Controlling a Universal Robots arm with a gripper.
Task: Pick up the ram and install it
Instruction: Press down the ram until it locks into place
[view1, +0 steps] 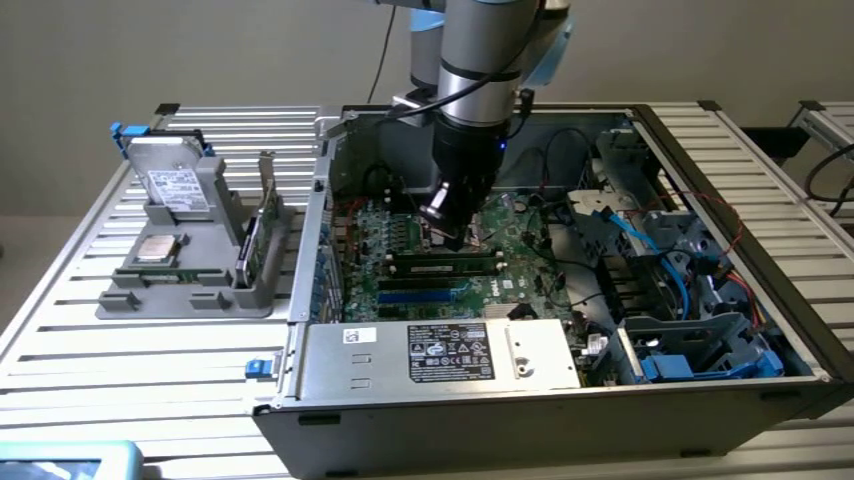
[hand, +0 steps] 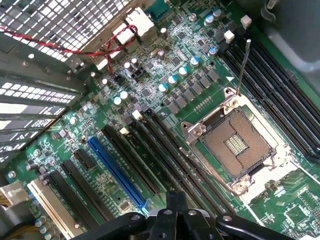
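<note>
The ram, a narrow dark green stick with a small pale label, lies along a black slot on the motherboard inside the open computer case. My gripper hangs just behind and above it, over the empty processor socket. In the wrist view my gripper has its fingertips together with nothing between them, above a row of long black slots. I cannot tell from these views whether the stick is fully seated.
A blue slot and more black slots flank the socket. The case wall, the power supply and blue cables hem the board in. A grey holder on the slatted table carries a drive, a silver chip and an upright green card.
</note>
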